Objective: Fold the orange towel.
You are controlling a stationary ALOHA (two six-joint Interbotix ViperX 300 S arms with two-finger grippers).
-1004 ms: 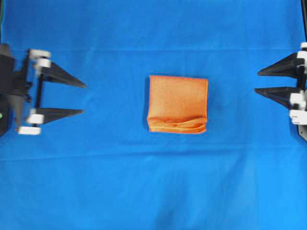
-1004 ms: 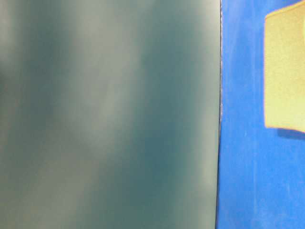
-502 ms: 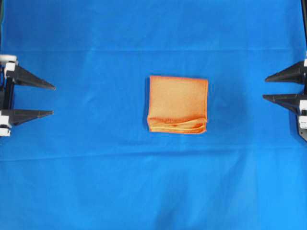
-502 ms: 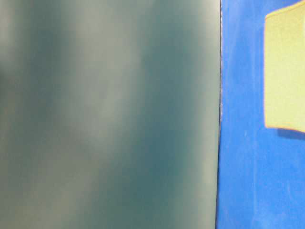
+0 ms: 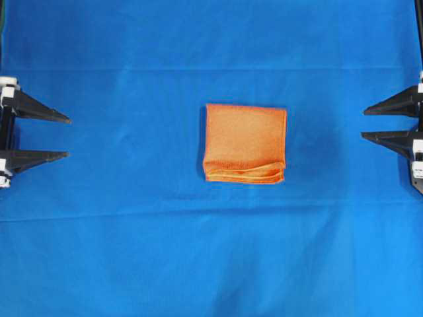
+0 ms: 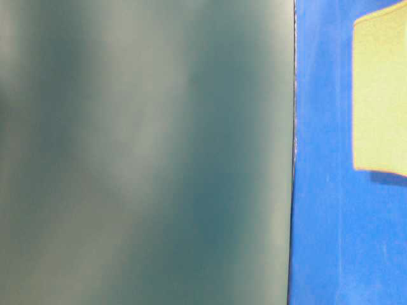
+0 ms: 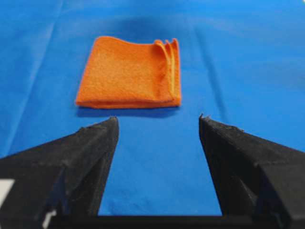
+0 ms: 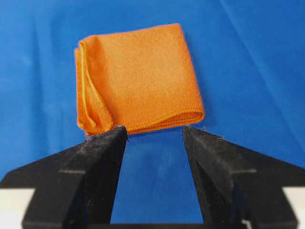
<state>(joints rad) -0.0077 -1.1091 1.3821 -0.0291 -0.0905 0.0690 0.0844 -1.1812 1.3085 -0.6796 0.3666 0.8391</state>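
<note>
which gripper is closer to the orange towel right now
Right, clearly. The right gripper sits open at the right edge, the left gripper open at the left edge, farther from the folded towel. Neither touches it.

Bright even light, blurred table-level view

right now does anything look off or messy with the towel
Nothing much. The towel lies folded into a compact square on the blue cloth; only its layered edges fan slightly along one side. Both grippers, left and right, sit open and apart from it.
</note>
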